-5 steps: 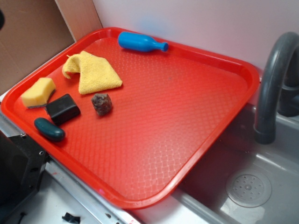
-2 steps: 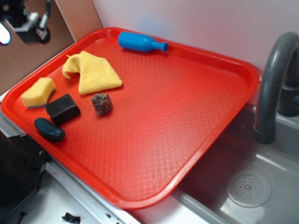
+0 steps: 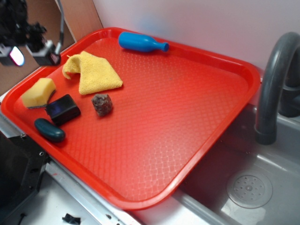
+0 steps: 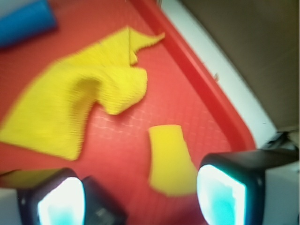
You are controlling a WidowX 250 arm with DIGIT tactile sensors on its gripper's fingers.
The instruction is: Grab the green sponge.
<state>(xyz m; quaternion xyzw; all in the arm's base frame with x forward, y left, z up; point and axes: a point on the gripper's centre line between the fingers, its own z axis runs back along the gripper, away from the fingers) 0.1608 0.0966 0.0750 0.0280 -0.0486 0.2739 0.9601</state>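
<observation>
My gripper point(image 3: 29, 50) hangs wide open and empty above the red tray's point(image 3: 197, 140) left rim.

The green sponge point(image 3: 37, 92) lies near the tray's left corner, just beside the black block point(image 3: 63, 108), close to the yellow cloth point(image 3: 93, 72).

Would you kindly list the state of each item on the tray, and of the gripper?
green sponge: lying on tray, ungrasped
gripper: open, above the tray's left edge, empty
yellow cloth: crumpled, folded
blue bottle: lying on its side
black block: lying flat
red tray: resting beside the sink
</observation>
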